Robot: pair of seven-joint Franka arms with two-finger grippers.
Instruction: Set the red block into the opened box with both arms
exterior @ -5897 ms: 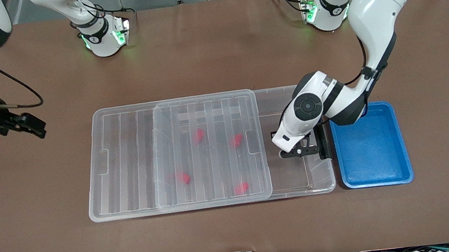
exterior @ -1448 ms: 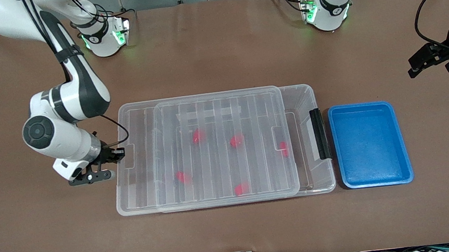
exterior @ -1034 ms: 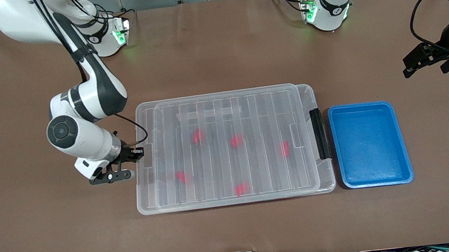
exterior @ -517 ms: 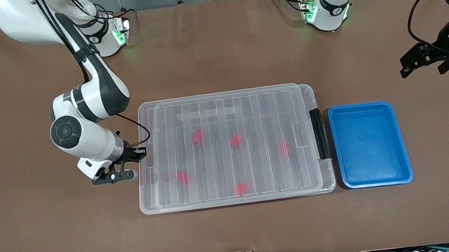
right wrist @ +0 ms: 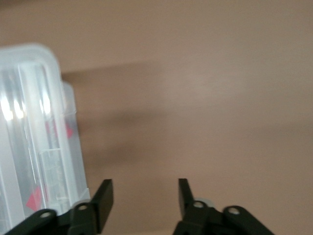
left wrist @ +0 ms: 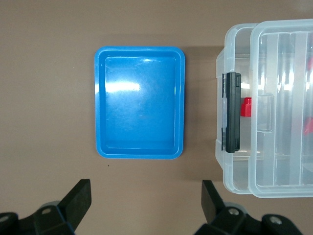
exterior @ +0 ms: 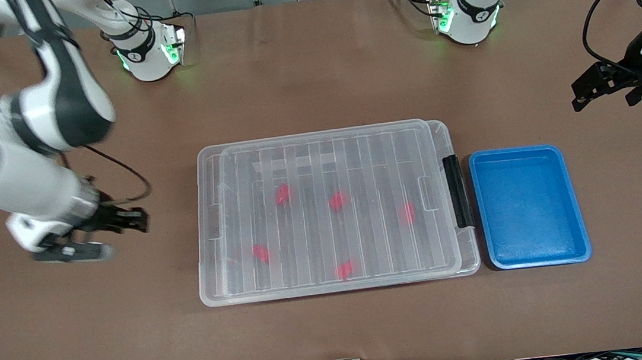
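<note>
Five small red blocks, one (exterior: 407,212) toward the black clip (exterior: 457,191), lie inside the clear box (exterior: 333,210) under its ribbed lid (exterior: 317,144); you would judge each light, stiff and slick, best pinched across its squarish body. At the box's three o'clock sits a blue tray (exterior: 529,206). Over bare surface (exterior: 337,333) at its nine o'clock, the right tool (exterior: 101,234) hangs open and empty; the left tool (exterior: 607,89), up near two o'clock, waits open, holding nothing.

Five red blocks (exterior: 282,193), one box (exterior: 472,259), one tray (exterior: 535,259)
</note>
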